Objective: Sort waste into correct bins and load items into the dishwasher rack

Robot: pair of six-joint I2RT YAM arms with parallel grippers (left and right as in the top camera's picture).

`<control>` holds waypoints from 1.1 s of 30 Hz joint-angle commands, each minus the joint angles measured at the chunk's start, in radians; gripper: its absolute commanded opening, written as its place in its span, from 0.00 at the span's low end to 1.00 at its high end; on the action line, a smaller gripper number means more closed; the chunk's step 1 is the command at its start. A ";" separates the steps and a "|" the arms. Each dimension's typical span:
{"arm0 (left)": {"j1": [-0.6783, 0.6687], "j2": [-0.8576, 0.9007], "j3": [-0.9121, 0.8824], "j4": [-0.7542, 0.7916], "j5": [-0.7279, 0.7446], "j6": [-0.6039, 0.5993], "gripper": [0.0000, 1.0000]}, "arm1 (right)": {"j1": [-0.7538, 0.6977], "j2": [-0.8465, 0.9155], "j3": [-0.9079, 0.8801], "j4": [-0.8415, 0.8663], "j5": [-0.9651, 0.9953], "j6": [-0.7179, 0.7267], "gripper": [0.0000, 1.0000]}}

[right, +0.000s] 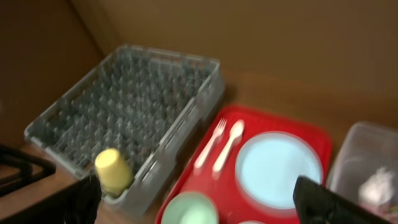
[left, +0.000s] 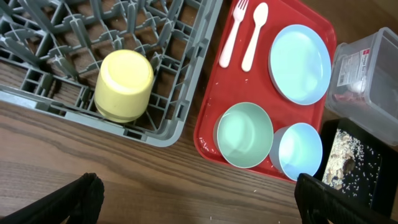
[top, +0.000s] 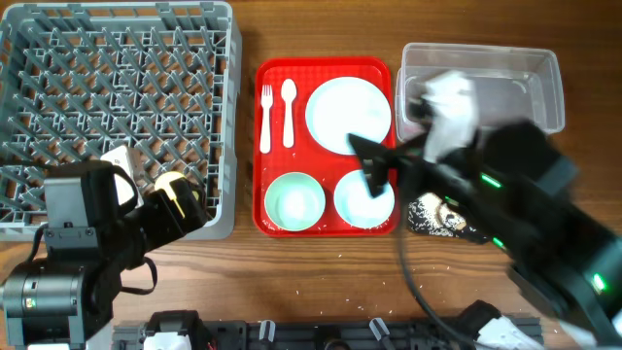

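right gripper (top: 372,167), fingers spread, is high up, not yet over the blue bowl (top: 355,206): pinch its rim squarely, lift straight. left gripper (left: 196,199) spread, empty.

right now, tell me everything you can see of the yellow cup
The yellow cup is small, plain and pale, smooth like plastic, with rounded edges. It sits bottom up, slightly tilted, between pegs just inside the rim of the grey rack, touching only the rack. Nothing grips it.
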 commanded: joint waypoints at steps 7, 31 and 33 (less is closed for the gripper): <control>-0.003 0.000 0.009 0.003 0.011 0.012 1.00 | -0.483 -0.654 -0.890 0.294 -0.146 -0.123 1.00; -0.003 0.000 0.009 0.003 0.011 0.012 1.00 | -0.590 -0.977 -1.375 0.750 -0.143 0.119 1.00; -0.003 0.000 0.009 0.018 0.093 -0.086 1.00 | -0.590 -0.977 -1.375 0.750 -0.143 0.120 1.00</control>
